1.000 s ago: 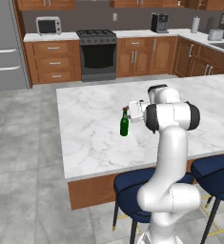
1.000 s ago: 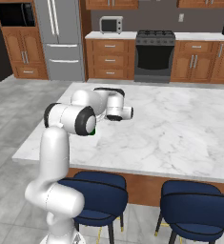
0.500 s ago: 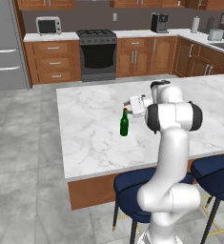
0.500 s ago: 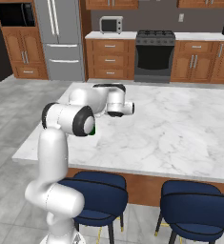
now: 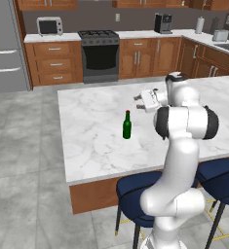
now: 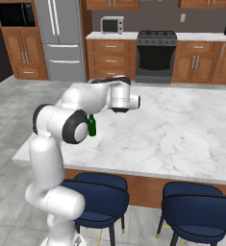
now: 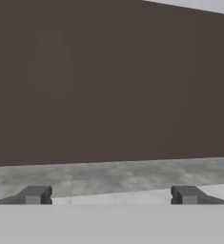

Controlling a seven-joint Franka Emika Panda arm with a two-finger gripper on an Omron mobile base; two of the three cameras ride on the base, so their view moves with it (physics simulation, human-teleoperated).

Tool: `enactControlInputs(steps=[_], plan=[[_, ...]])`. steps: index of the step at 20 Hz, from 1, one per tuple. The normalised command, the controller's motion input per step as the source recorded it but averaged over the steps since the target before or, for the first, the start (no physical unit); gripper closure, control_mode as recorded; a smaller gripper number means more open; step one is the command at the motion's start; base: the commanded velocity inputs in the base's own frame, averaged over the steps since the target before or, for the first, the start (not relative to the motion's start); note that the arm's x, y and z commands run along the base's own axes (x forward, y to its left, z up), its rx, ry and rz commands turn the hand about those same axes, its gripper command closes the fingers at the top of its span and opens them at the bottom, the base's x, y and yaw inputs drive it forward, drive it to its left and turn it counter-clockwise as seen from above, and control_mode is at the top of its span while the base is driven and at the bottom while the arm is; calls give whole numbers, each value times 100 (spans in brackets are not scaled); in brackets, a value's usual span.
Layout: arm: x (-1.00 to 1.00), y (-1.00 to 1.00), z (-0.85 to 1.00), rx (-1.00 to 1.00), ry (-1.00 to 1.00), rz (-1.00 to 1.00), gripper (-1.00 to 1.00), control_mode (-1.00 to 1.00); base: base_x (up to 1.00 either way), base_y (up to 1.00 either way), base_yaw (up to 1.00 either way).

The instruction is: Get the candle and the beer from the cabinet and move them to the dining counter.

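The beer [image 5: 127, 125], a dark green bottle with a red cap, stands upright on the white marble dining counter [image 5: 91, 141]. In the right base view the beer [image 6: 92, 126] peeks out beside the arm's elbow. My gripper [image 5: 137, 100] hovers above and just right of the bottle, level and pointing left, clear of it. In the hand view the gripper [image 7: 109, 195] is open, its two dark fingertips [image 7: 35, 194] wide apart with nothing between them. The candle is out of view. Reddish-brown wall cabinets [image 5: 47, 4] run along the top edge; I cannot tell which is the task's cabinet.
Navy stools [image 5: 145, 194] stand at the island's near side. Against the back wall are a range [image 5: 100, 56], a microwave [image 5: 49, 26], a coffee machine [image 5: 162, 23] and a steel fridge [image 6: 64, 38]. Grey tiled floor surrounds the island.
The open gripper has drawn slightly up and to the right, away from the bottle. The bottle stays where it stood.
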Motion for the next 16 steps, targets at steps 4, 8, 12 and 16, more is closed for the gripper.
enactControlInputs(steps=[4,8,12,16], plan=[[-83,-9,71,0,0,-7,-100,-100,0,0,0],[-81,-3,82,0,5,-11,-100,-100,0,0,0],[-96,-4,79,0,9,-18,-100,-100,0,0,0],[-100,-2,74,0,11,-20,-100,-100,0,0,0]])
